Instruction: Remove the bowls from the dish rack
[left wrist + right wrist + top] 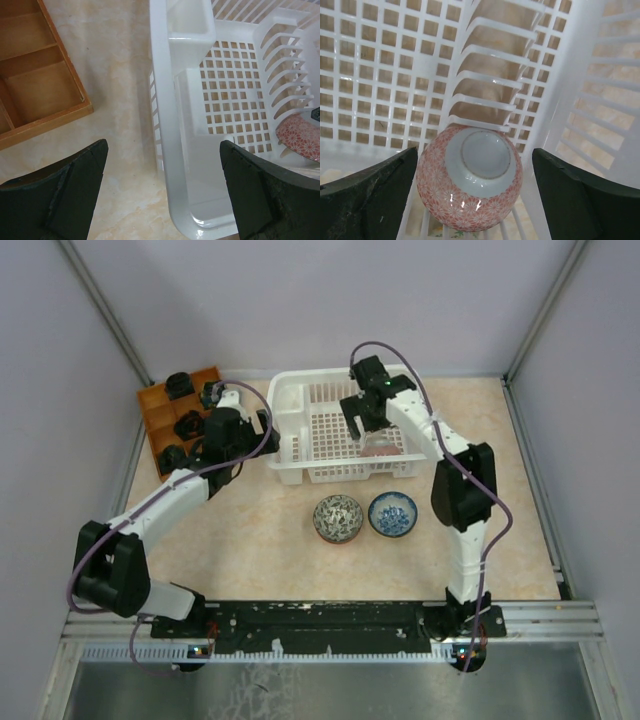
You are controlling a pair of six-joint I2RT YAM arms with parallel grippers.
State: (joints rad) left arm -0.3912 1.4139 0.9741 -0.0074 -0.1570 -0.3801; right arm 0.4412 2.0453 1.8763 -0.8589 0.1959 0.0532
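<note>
Red-patterned bowl (470,200) sits lower centre of the right wrist frame, in the rack (380,65), foot turned toward the tool (rim against the dividers). Right tool (475,152), the nearer, is spread and straddles it. Left tool (162,147) is spread, holding nothing.

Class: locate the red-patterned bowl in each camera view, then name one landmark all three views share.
Top external: red-patterned bowl in the near right corner of the dish rack.
Left wrist: partly visible at the right edge.
Right wrist: bottom centre, upside down.
Shared landmark: the rack's white grid floor.
</note>
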